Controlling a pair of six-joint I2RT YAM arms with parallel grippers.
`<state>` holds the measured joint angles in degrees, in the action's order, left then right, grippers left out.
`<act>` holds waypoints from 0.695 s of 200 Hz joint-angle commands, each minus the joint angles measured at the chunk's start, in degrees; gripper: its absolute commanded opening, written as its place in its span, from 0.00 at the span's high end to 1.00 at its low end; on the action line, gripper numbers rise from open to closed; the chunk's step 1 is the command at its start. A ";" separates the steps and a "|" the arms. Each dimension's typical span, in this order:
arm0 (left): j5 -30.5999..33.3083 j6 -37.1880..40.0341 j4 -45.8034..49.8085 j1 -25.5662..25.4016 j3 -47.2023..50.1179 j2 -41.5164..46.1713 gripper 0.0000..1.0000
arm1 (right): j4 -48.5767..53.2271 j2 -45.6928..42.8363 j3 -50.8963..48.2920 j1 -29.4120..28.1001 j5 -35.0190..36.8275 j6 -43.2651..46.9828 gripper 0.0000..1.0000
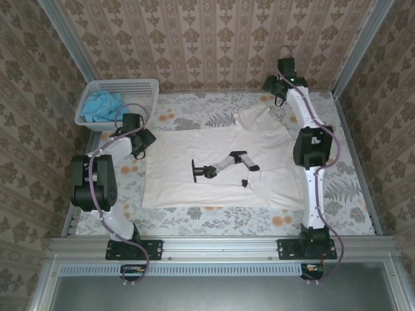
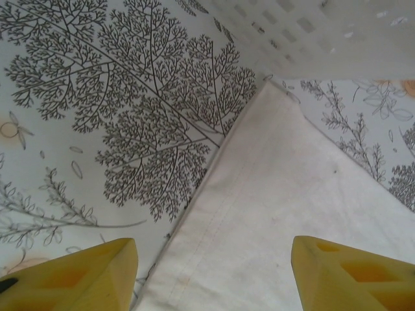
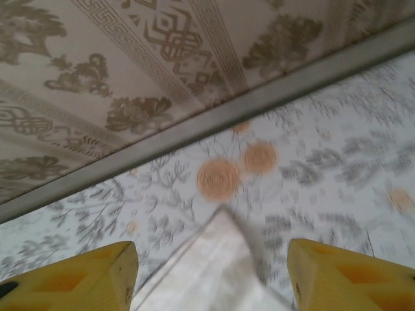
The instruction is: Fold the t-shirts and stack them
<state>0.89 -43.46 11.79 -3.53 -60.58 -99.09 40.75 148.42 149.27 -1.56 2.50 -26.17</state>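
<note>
While the cream-white t-shirt [image 1: 214, 162] lies spread across the counter [image 1: 194, 223], sky-blue t-shirt [image 1: 102, 105] in basket [image 1: 130, 83] at far-left corner, left end effector [image 2: 214, 272] spread wide and empty above a shirt corner, right end effector [image 3: 211, 272] likewise.

The left arm [image 1: 104, 181] rises from its base at lower left, elbow bent at mid-left, wrist reaching toward the upper left. Its jaws stand parted, yellow fingers [image 2: 78, 275] wide apart. The right arm [image 1: 311, 168] stretches from lower right to upper right, jaws likewise spread, gripping nothing.
</note>
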 commanded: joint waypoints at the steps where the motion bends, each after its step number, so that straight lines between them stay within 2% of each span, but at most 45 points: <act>1: -3.63 -0.57 -4.74 2.65 0.39 -1.81 0.36 | 18.43 13.17 23.11 0.67 -2.06 7.41 0.36; 12: -4.81 0.00 -6.17 3.54 0.89 -2.67 0.37 | 20.21 18.67 32.93 0.85 -3.60 7.75 0.37; 45: -7.44 2.20 -9.19 4.83 1.54 -4.46 0.38 | 11.18 15.15 19.30 0.77 -8.44 7.05 0.43; 100: -11.48 4.21 -10.49 5.12 -0.08 -8.66 0.38 | 11.86 17.20 19.39 0.77 -11.64 6.43 0.48; 139: -12.09 5.43 -9.17 5.44 -2.36 -10.54 0.39 | 12.05 17.31 19.37 0.77 -14.10 5.16 0.61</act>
<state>-8.62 -40.27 3.07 1.67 -60.69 -106.78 51.90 164.97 168.18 -0.62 -8.88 -20.27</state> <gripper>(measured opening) 0.616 0.419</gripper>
